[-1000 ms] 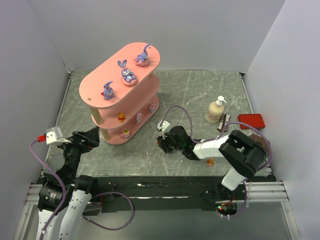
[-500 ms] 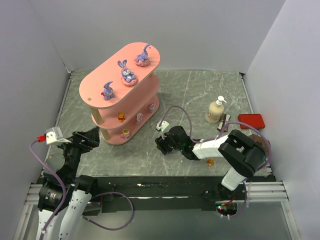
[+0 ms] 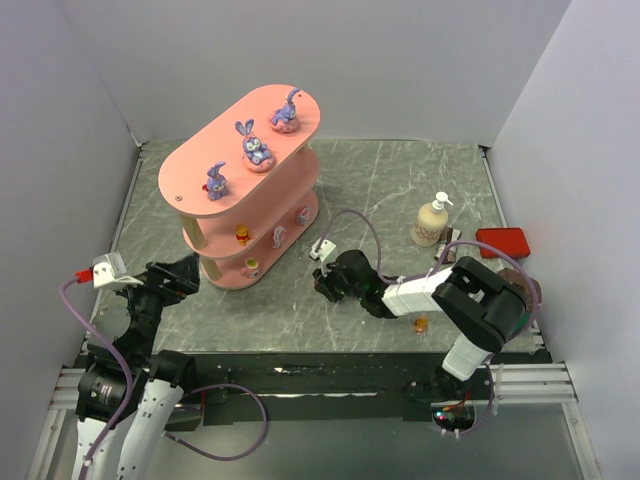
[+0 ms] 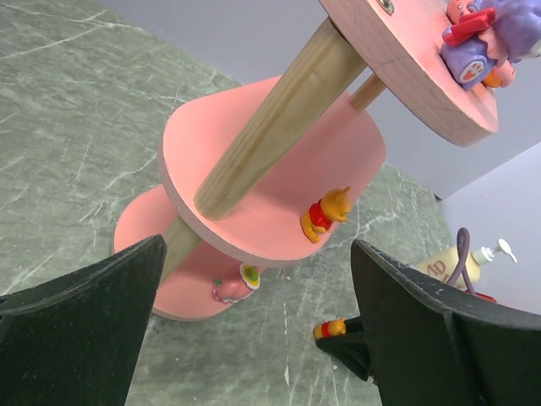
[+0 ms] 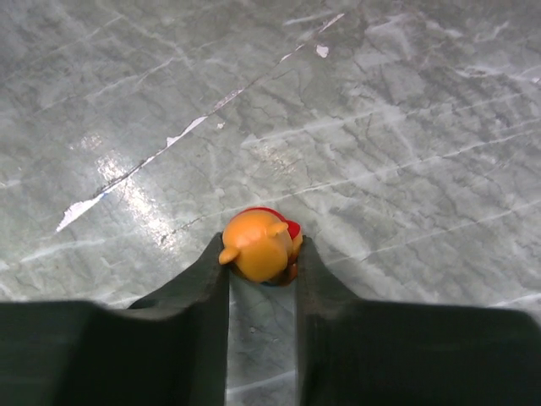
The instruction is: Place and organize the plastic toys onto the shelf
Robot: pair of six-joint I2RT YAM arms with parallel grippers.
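The right claw [image 5: 261, 249] is pinched on a little orange bear [image 5: 256, 242] in a red shirt. In the right wrist view both fingers press its sides just below the centre of the frame. Whether it rests on the grey tabletop [image 5: 380, 127] or hangs just off it, I cannot tell. Gripping it by the flanks should keep it upright for the carry. Seen from above, this claw sits at the middle of the frame, right of the shelf [image 3: 190, 170] and apart from its lowest board.

The left claw [image 4: 256, 245] is spread wide with nothing between its fingers. It sits at the lower left of the top view, pointed at the near end of the shelf, probably parked clear of the other arm's path.

The top board holds three purple bunnies [image 3: 257, 148]. The middle board has a second orange bear [image 4: 324, 216], and the bottom board has three small pieces [image 4: 237, 286]. Another orange toy [image 3: 422, 323] lies on the tabletop at the lower right, by the right arm. Since like seems to sit with like, the gripped bear probably belongs on the middle board beside its twin.
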